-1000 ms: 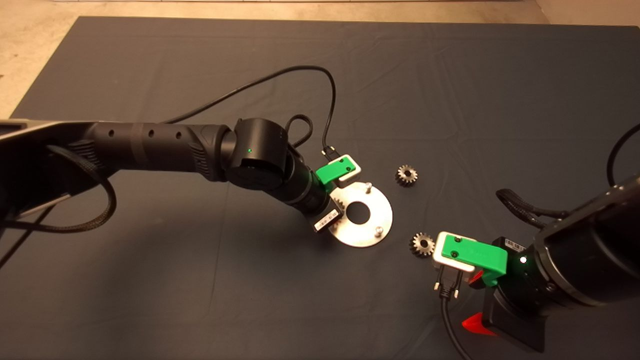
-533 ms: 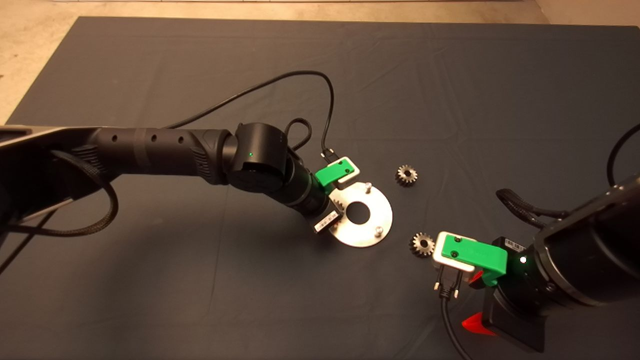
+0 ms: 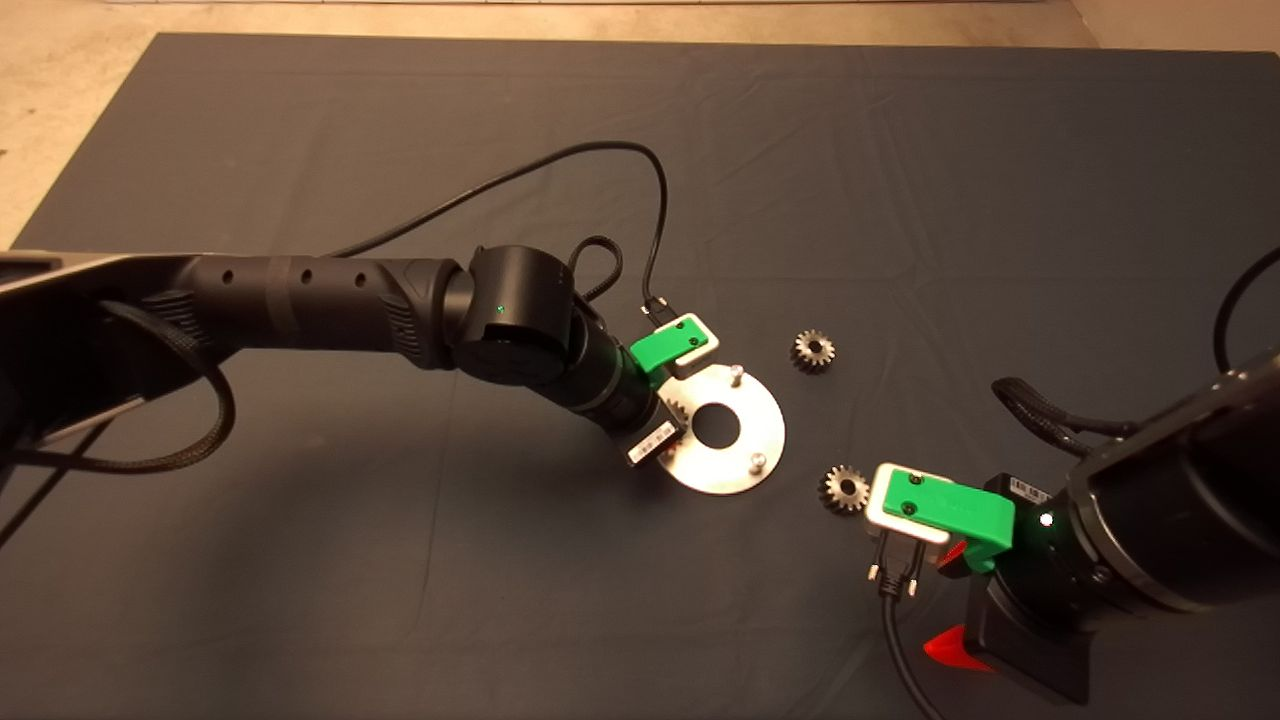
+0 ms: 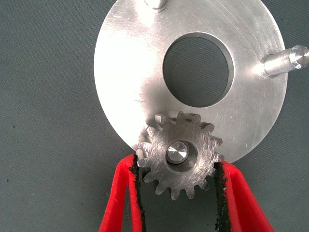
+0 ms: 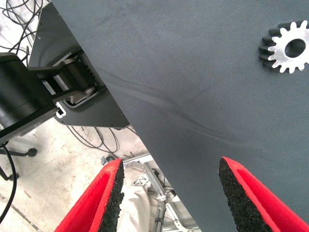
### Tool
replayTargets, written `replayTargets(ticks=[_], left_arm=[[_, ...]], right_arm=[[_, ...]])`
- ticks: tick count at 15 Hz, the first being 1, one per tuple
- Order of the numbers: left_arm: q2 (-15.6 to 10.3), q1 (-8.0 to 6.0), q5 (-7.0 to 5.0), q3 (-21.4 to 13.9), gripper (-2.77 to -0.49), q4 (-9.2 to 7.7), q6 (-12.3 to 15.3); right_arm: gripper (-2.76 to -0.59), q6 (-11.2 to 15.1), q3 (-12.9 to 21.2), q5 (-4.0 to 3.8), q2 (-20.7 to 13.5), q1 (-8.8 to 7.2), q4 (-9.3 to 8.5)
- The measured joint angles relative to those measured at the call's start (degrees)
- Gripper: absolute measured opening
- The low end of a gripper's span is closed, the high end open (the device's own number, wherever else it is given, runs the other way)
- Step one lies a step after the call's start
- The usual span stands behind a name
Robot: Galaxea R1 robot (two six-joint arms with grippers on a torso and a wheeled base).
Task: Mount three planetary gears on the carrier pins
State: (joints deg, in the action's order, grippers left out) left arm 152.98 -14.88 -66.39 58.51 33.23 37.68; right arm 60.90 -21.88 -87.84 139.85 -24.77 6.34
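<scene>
One gear seated on a pin at the disc rim, gripped by left gripper; two gears loose on mat, one just beside right gripper, fingers spread, grasping nothing.

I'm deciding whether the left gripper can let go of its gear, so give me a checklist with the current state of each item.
1. Gear threaded on its carrier pin: ok, the pin tip shows through the bore.
2. Gear seated flat on the disc: cannot tell.
3. Left gripper fingers against the gear's teeth: ok, on both sides.
4. Other two pins free: ok, both bare.
5. Remaining gears on the mat: ok, both off the disc.
6. Right gripper clear of the disc: ok, open near the mat's edge.
</scene>
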Motion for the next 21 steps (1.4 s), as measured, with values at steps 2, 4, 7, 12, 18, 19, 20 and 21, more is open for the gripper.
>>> replayTargets(ticks=[2, 4, 7, 12, 18, 19, 20, 21], left_arm=[[0.00, 0.00, 0.00, 0.00, -2.56, -0.02, 0.00], [0.00, -0.01, -0.01, 0.00, -2.45, -0.05, 0.00], [0.00, 0.00, -0.01, 0.00, -2.41, -0.06, 0.00], [-0.33, 0.00, -0.12, 0.00, -2.21, -0.27, 0.02], [-1.16, -0.24, -1.18, 0.00, -2.02, -3.65, 0.02], [-1.44, -0.74, -2.31, 0.00, -1.92, -5.67, 0.04], [-1.63, -1.51, -4.11, 0.00, -1.92, -6.28, 0.05], [-1.92, -2.52, -6.36, 0.00, -1.92, -6.77, 0.02]], right_arm=[[-1.91, 0.00, 0.00, 0.00, 0.00, 0.00, 0.00], [-1.91, 0.00, 0.00, 0.00, 0.00, 0.00, 0.00], [-1.91, 0.00, 0.00, 0.00, 0.00, 0.00, 0.00], [-1.91, 0.00, 0.00, 0.00, 0.01, 0.00, 0.00], [-1.91, 0.00, 0.00, 0.00, 0.06, 0.00, 0.00], [-1.91, 0.00, 0.00, -0.03, 0.12, 0.00, 0.00], [-1.91, -0.02, 0.00, 0.03, 0.17, 0.00, 0.00], [-1.91, -0.02, -0.02, 0.03, 0.17, -0.02, 0.00]])
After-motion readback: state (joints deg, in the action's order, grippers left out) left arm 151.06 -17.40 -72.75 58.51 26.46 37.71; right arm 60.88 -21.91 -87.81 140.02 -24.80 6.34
